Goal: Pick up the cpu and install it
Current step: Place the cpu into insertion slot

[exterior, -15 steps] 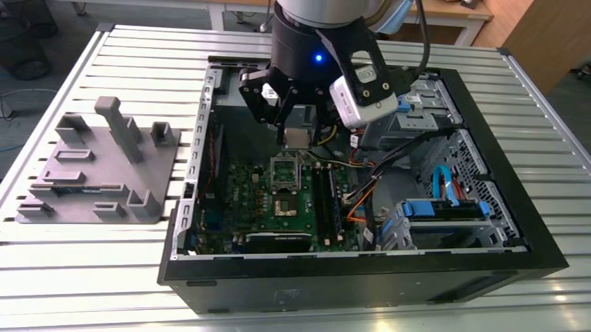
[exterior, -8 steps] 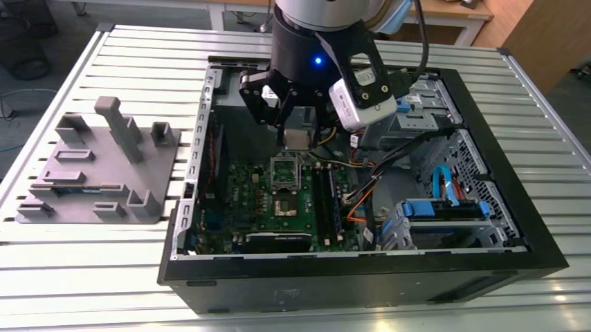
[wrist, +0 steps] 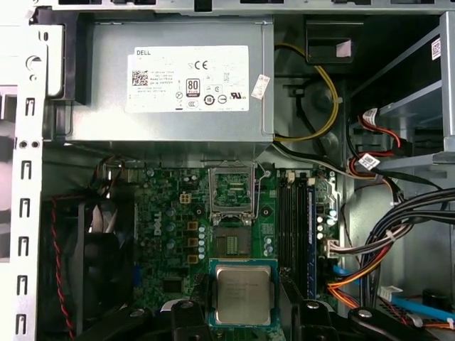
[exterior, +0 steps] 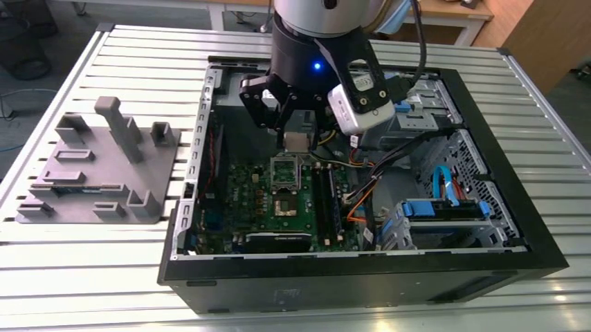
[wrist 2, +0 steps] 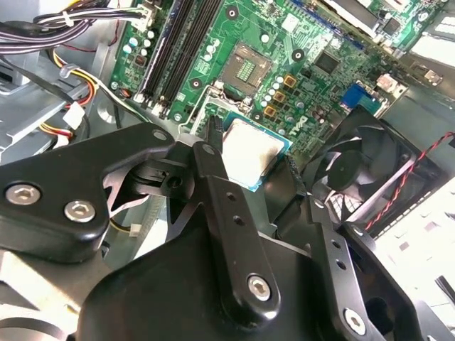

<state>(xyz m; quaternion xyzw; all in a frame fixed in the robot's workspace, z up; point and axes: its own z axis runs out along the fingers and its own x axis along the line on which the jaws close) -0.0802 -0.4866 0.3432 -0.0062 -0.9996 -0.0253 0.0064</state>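
cpu [wrist: 243, 295] gripped at opposite edges by jaws closed onto it, held over motherboard [wrist: 170, 213].

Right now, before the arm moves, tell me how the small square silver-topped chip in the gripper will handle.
The small flat square silver-topped chip looks stiff; it shouldn't flex in the black gripper, clamped by its thin edges. Its smooth metal top probably makes it slippery if squeezed unevenly. It seems light, so likely easy to tilt or drop.
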